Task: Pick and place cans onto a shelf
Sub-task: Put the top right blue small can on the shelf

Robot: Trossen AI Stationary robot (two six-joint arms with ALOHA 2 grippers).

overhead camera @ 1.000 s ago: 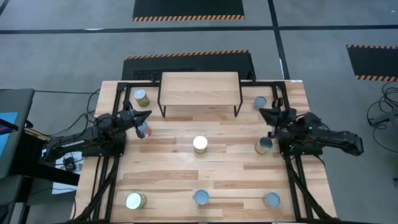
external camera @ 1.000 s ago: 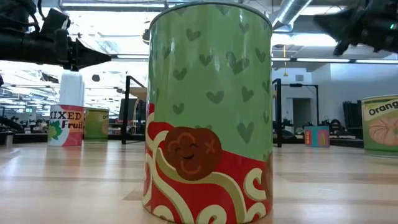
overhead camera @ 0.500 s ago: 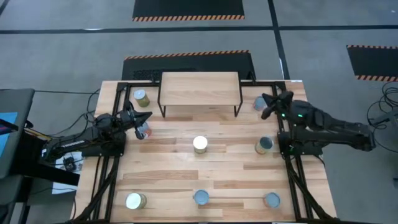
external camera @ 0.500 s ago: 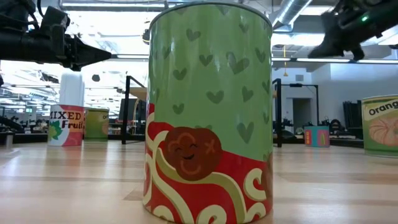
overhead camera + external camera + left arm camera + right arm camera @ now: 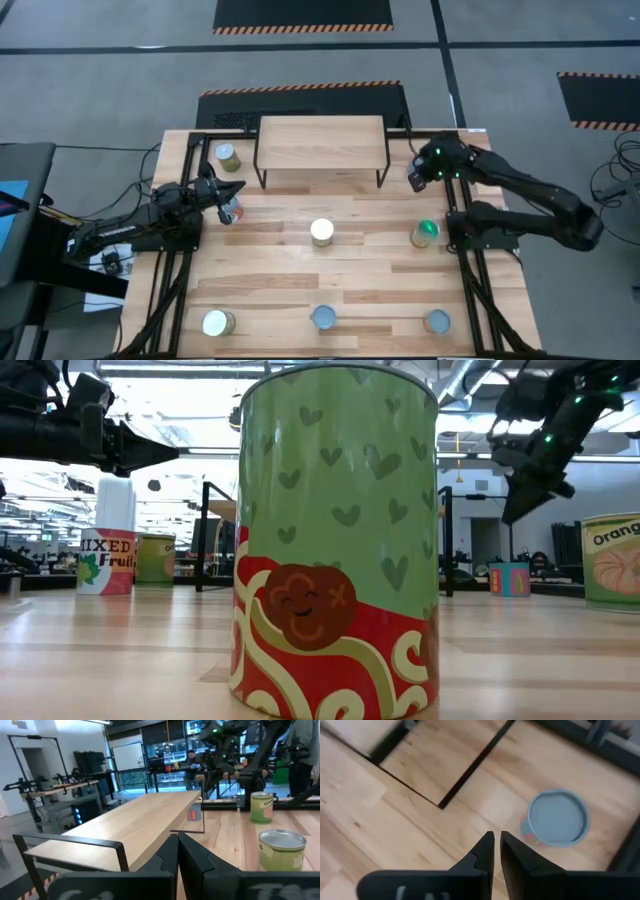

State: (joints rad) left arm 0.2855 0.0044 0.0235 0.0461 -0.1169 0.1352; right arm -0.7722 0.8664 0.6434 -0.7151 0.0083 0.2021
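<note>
The shelf [image 5: 322, 145], a light plank on black legs, stands at the table's far middle. Several cans stand on the table. My right gripper [image 5: 421, 168] is slightly open and points down just above the table, beside a blue-topped can [image 5: 555, 817] at the shelf's right end, touching nothing. My left gripper [image 5: 234, 186] is shut and level, above and a little beyond the red "Mixed Fruit" can [image 5: 231, 210], left of the shelf's front. In the left wrist view its fingers [image 5: 177, 851] point along the shelf top [image 5: 130, 827].
Other cans stand at the far left [image 5: 227, 155], the centre [image 5: 321, 231], the right [image 5: 425, 233] and along the near edge [image 5: 218, 323], [image 5: 323, 318], [image 5: 436, 321]. The near middle can [image 5: 338, 540] fills the low view. A person shows in the room behind [image 5: 191, 760].
My right gripper has gone from above the green can at the right toward the table's far edge, has tipped to point down and has come lower, beside the blue-topped can by the shelf's right end.
</note>
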